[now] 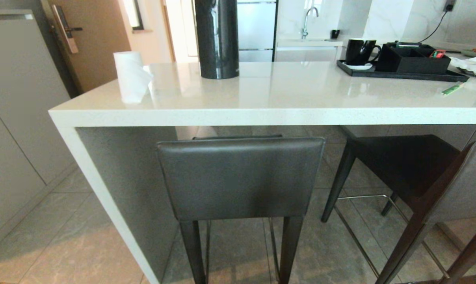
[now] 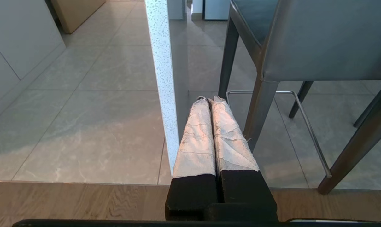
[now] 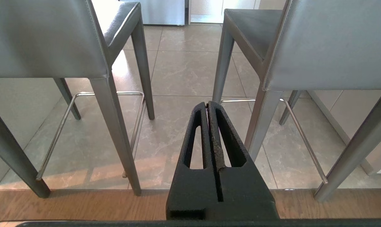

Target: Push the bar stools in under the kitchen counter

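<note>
The kitchen counter [image 1: 269, 112] is a thick white slab with a white side leg [image 2: 160, 78]. One bar stool [image 1: 240, 177] stands straight before me, its grey backrest just below the counter's front edge and its seat under the top. A second bar stool [image 1: 415, 169] stands to the right, turned at an angle, with its backrest out from the counter. Neither arm shows in the head view. My left gripper [image 2: 208, 99], with white-wrapped fingers, hangs shut and empty low by the side leg and the first stool [image 2: 319, 41]. My right gripper [image 3: 208, 104] is shut and empty, low between both stools [image 3: 45, 37] [image 3: 332, 44].
On the counter stand a paper roll [image 1: 131, 77], a tall black cylinder [image 1: 217, 37] and a black tray [image 1: 399, 73] with a mug [image 1: 359, 51]. Grey cabinets [image 1: 13, 118] line the left. Thin metal footrests [image 3: 92, 94] run low between the stool legs. Tiled floor meets wood flooring [image 2: 83, 201] under me.
</note>
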Tool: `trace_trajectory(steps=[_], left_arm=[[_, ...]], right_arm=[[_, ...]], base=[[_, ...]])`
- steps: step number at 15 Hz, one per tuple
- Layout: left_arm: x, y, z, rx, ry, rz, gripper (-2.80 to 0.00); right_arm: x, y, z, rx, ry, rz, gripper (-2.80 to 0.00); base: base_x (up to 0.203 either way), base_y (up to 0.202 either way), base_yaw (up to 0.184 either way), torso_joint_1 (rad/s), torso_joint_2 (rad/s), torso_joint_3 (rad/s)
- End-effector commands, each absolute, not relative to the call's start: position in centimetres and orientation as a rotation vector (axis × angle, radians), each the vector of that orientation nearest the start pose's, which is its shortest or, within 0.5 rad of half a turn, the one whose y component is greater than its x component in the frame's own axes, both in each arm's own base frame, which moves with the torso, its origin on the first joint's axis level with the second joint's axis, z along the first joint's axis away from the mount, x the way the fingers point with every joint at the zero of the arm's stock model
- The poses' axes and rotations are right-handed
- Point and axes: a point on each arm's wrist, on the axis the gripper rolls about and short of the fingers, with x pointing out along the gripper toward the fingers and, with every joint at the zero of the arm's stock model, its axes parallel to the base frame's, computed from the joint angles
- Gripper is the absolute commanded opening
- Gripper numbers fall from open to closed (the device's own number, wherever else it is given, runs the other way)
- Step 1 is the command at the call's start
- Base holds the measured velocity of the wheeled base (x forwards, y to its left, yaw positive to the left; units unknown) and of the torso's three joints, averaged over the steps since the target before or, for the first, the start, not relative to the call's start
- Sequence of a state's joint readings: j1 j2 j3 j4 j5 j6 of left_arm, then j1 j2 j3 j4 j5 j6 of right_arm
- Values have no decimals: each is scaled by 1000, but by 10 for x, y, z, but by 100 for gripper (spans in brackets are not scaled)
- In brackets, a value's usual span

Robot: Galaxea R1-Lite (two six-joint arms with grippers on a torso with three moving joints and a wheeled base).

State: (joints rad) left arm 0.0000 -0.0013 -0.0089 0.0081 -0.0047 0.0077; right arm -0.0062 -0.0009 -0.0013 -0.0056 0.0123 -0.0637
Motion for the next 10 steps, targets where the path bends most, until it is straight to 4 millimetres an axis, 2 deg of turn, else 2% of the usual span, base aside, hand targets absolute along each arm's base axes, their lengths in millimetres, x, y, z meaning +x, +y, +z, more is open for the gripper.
trace_trajectory(steps=[1,10], left_arm=[[-23,0,77,8,0,-4,-280],[-23,0,77,2,-3,-1,-280]], right_arm=[[-23,0,77,-61,-7,7,-280],[-23,0,77,-2,-9,-8,-280]], base=[[0,0,0,0,0,0],[0,0,0,0,0,0]])
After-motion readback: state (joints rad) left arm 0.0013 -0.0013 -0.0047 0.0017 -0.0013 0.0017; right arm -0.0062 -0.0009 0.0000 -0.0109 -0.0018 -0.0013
